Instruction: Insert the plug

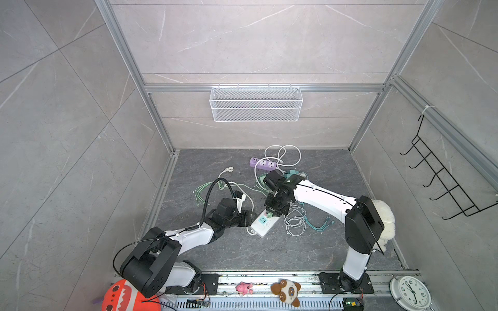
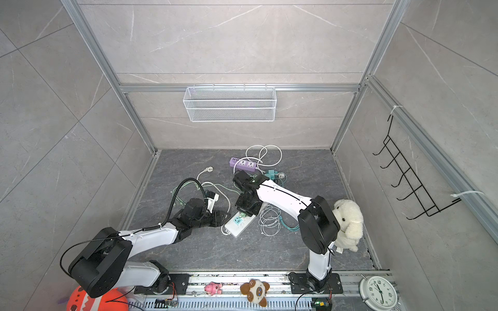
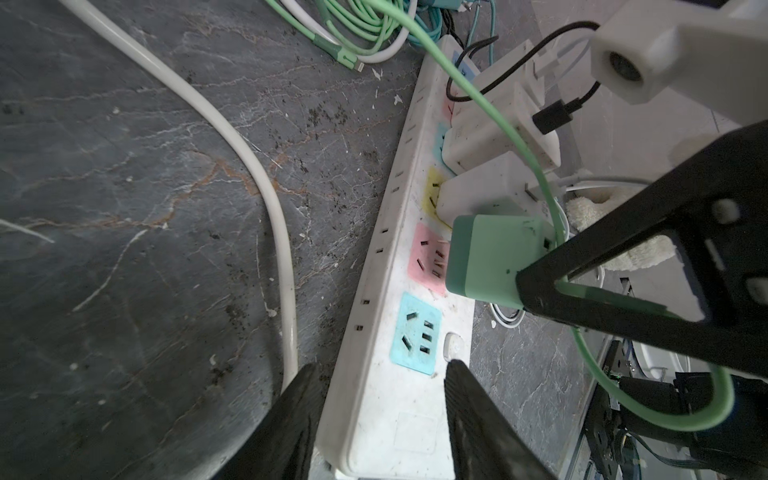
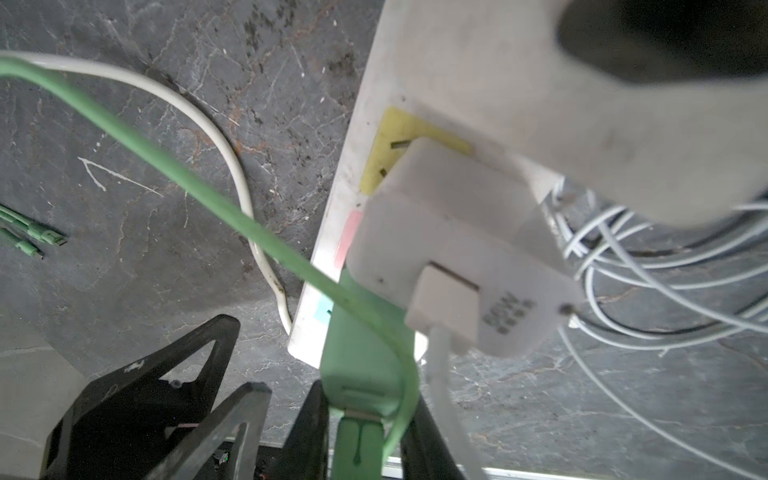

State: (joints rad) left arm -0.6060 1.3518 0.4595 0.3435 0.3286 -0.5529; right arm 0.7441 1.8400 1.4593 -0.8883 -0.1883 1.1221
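Table (image 1: 269, 250): dark stone with cables strewn over it. The work is going on near its middle.
Power strip (image 1: 260, 230): long and white, lying flat. I'd guess it is light enough to skid under a push, so it needs holding down.
Left tool (image 3: 380, 372): half closed just off the end of the strip, still moving and not yet pinning it.
Right tool (image 4: 365, 415): clamped tight on the back end of the plug, where the cable leaves it.
Plug (image 3: 494, 257): a green, boxy block of hard plastic. It hangs tilted just over the pink socket (image 3: 426, 257), close beside a white charger (image 3: 490, 191). It looks light, stiff and smooth-sided, so it may twist in the grip if pushed off-line. The flat opposite sides are the best place to hold it.
Cable (image 3: 519, 137): green and soft, looping over the strip. It may tug the plug sideways.
Prongs: I cannot tell whether they have entered the slots. The plug's own body hides them from the right wrist, and they are too small to make out in both top views.
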